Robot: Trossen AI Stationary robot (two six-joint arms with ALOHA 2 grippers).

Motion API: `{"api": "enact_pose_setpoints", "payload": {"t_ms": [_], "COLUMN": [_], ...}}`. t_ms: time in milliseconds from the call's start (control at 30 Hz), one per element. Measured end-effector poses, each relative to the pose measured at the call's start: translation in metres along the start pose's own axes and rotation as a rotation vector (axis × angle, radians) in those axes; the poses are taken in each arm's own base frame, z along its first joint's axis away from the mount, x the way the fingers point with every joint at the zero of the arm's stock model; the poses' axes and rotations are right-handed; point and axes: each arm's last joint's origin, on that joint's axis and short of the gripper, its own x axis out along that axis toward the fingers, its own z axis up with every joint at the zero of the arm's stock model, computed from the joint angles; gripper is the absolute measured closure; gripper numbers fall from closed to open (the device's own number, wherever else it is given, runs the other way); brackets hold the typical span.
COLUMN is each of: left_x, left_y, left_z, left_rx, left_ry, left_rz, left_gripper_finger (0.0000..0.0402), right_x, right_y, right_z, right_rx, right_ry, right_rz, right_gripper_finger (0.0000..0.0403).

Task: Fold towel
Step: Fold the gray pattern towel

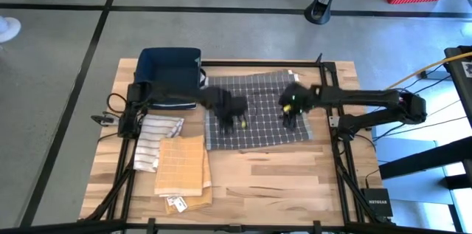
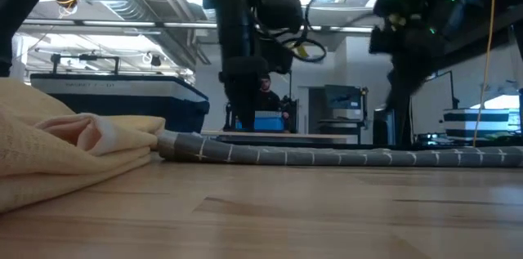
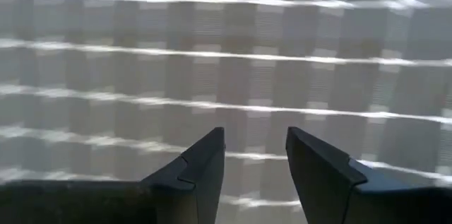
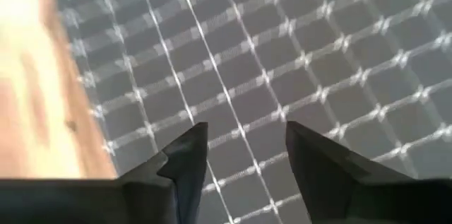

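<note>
both grippers, left gripper [image 1: 237, 123] and right gripper [image 1: 289, 118], parted and empty over the grey checked towel [image 1: 259, 132]; closing too shallow (risk) may miss cloth

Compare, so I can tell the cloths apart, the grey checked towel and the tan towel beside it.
The grey checked towel is dark with thin white grid lines and spread in mid-table; the tan towel is light orange-beige and lies folded near the left front corner. The grey one covers more table. Both lie flat on the wood.

You have a matt grey woven cloth towel [image 1: 258, 112] with pale grid lines on a smooth, lightly glossy wood worktop [image 1: 280, 179].
</note>
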Motion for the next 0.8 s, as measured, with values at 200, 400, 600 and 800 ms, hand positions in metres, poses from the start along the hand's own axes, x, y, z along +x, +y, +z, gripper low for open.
{"api": "enact_pose_setpoints", "payload": {"t_ms": [200, 400, 600, 800], "left_x": [0.018, 0.028, 0.03, 0.026], "left_y": [-0.052, -0.084, -0.108, -0.137], "left_z": [-0.014, -0.032, -0.042, -0.045], "left_rx": [0.013, -0.042, -0.096, -0.075], "left_ry": [-0.036, -0.032, -0.053, -0.121], "left_rz": [-0.031, -0.049, -0.063, -0.117], "left_gripper_finger": [0.0258, 0.0259, 0.0259, 0.0259], "right_x": [0.027, 0.035, 0.037, 0.03], "right_y": [0.021, 0.048, 0.079, 0.119], "right_z": [-0.039, -0.067, -0.095, -0.113], "right_rx": [0.024, 0.111, 0.183, 0.264], "right_ry": [0.127, 0.2, 0.269, 0.282], "right_rz": [-0.064, -0.021, 0.004, 0.163], "right_gripper_finger": [0.021, 0.021, 0.021, 0.021]}}
